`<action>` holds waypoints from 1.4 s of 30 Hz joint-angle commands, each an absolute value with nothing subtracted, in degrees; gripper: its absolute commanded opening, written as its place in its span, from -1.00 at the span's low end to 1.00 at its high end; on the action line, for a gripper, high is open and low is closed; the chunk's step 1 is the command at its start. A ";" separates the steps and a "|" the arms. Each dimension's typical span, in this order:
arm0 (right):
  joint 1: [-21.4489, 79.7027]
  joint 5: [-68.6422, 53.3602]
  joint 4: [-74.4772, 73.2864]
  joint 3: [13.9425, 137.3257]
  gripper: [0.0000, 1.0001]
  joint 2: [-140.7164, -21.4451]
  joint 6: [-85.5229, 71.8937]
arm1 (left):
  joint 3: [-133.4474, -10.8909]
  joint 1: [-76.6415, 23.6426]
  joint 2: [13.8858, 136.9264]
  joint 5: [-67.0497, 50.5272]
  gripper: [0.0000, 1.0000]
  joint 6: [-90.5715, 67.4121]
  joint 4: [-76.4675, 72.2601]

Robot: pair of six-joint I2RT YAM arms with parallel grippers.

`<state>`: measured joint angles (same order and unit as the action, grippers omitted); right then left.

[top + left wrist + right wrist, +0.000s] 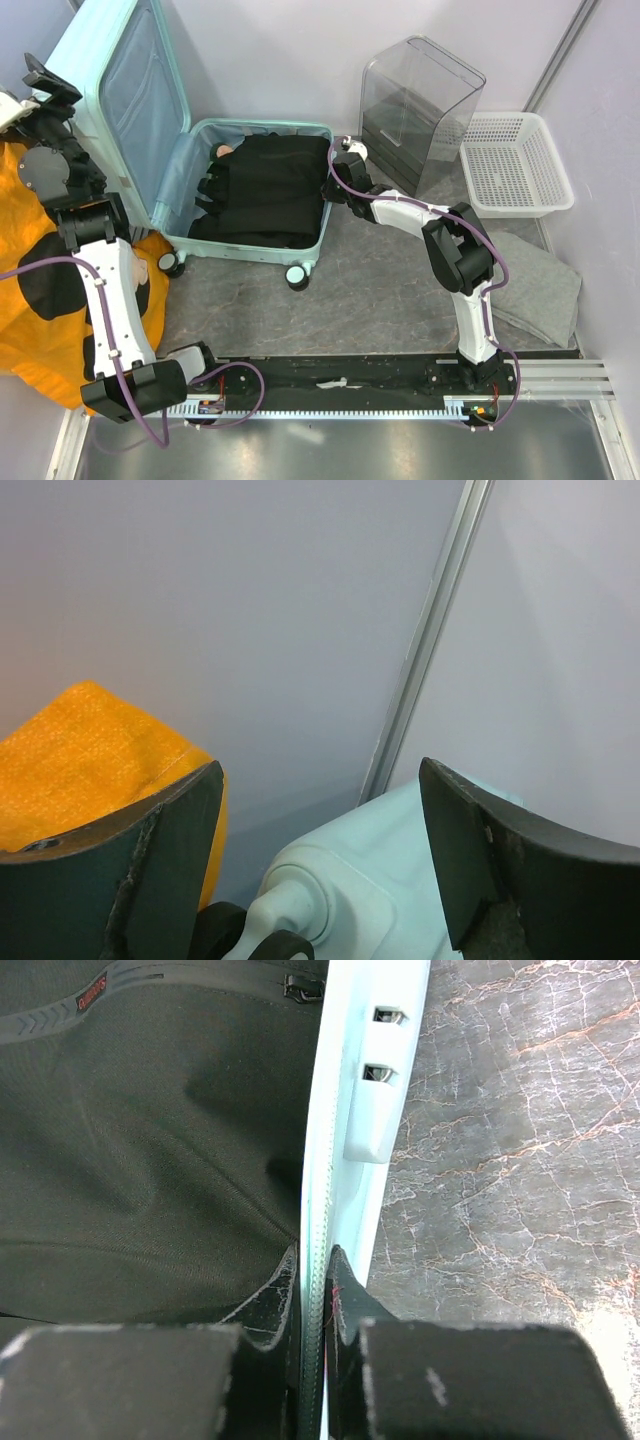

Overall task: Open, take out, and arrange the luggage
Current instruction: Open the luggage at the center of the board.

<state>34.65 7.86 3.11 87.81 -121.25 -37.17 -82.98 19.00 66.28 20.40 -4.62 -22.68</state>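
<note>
the open stretch is the bare table [380, 290] between the luggage [250, 248] and the near edge. its upright lid [135, 95] and heaped orange fabric [30, 300] close off the left edge. a clear box [420, 100] and white basket [515, 165] fill the far right corner, and a grey cloth [535, 285] lies along the right edge. the right gripper [315, 1260], clamped on the luggage's right rim, bars the lane beside the box.

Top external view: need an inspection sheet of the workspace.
Surface: grey marbled tabletop, no spills seen.
Job's things: luggage open, lid raised, black clothing in the base.
Clutter: clear plastic box, white mesh basket, grey cloth, orange fabric.
End effectors: left end effector open, empty, by the lid; right end effector shut on the luggage rim.
Cables: purple cables along both arms, no snag seen.
Surroundings: pale walls; nothing else seen.
</note>
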 commanded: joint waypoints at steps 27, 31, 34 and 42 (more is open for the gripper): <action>40.61 -5.01 16.00 83.42 0.64 -115.77 -30.15 | -84.92 -9.40 74.00 -12.57 0.72 6.60 -10.28; 39.73 -4.92 15.47 81.21 0.73 -110.93 -28.31 | -80.25 -9.49 74.09 -11.17 0.73 5.62 -10.55; 39.20 -4.83 13.10 81.21 0.79 -107.85 -25.85 | -81.21 -9.14 75.67 -7.39 0.75 2.91 -8.37; 37.35 -3.96 7.74 80.95 0.73 -106.34 -24.35 | -80.87 -5.99 75.85 -4.04 0.77 -3.76 -5.62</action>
<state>37.32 -1.80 7.09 79.79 -108.09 -25.69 -80.55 -8.38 77.28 -6.74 2.90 -5.26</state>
